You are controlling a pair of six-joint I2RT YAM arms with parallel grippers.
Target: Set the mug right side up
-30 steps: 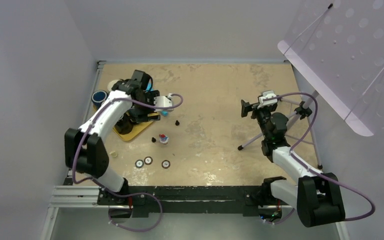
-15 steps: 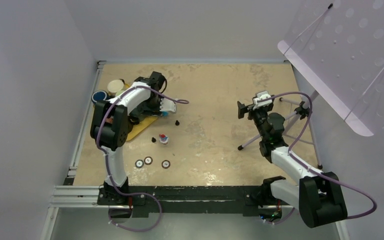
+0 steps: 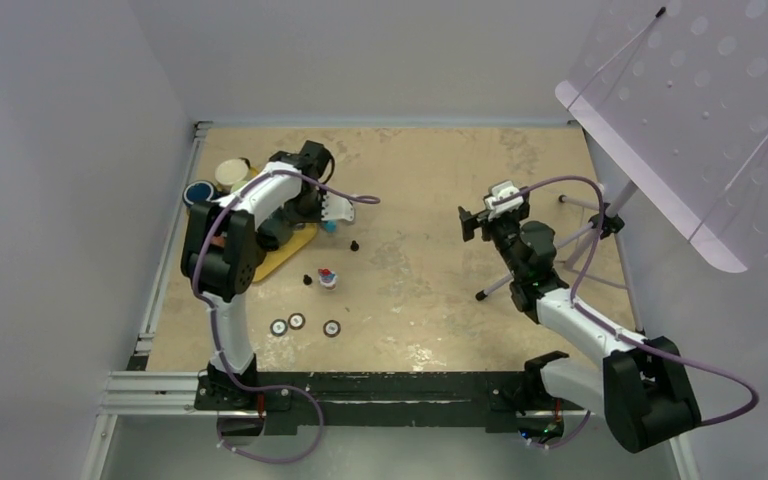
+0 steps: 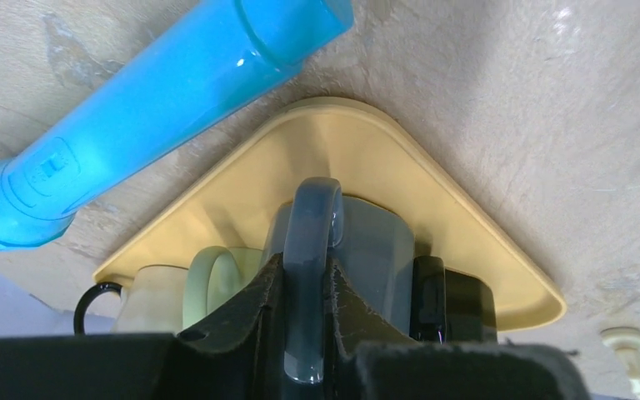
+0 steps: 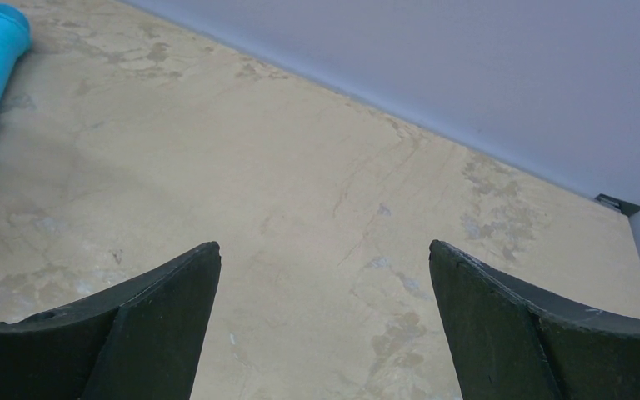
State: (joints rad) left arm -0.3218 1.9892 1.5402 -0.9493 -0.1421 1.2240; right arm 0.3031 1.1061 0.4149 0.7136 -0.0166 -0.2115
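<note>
The grey-blue mug (image 4: pixel 375 250) sits on the yellow tray (image 4: pixel 433 192) at the table's far left. In the left wrist view its handle (image 4: pixel 312 217) runs straight between my fingers, and my left gripper (image 4: pixel 304 267) is shut on that handle. From above, the left gripper (image 3: pixel 276 226) covers the mug over the tray (image 3: pixel 285 255). I cannot tell which way up the mug stands. My right gripper (image 3: pixel 470 222) hovers over bare table right of centre, open (image 5: pixel 325 250) with nothing between its fingers.
A pale green mug (image 4: pixel 208 279), a cream cup (image 4: pixel 154 296) and a black mug (image 4: pixel 458 304) share the tray. A blue tube (image 4: pixel 158 92) lies beside it. Small black pieces (image 3: pixel 354 245), a red-blue toy (image 3: pixel 328 278) and round discs (image 3: pixel 297 321) dot the table. A tripod (image 3: pixel 560 250) stands right.
My left arm folded in toward the tray and its gripper closed from wide open onto the mug's handle. My right gripper drifted left, still open.
</note>
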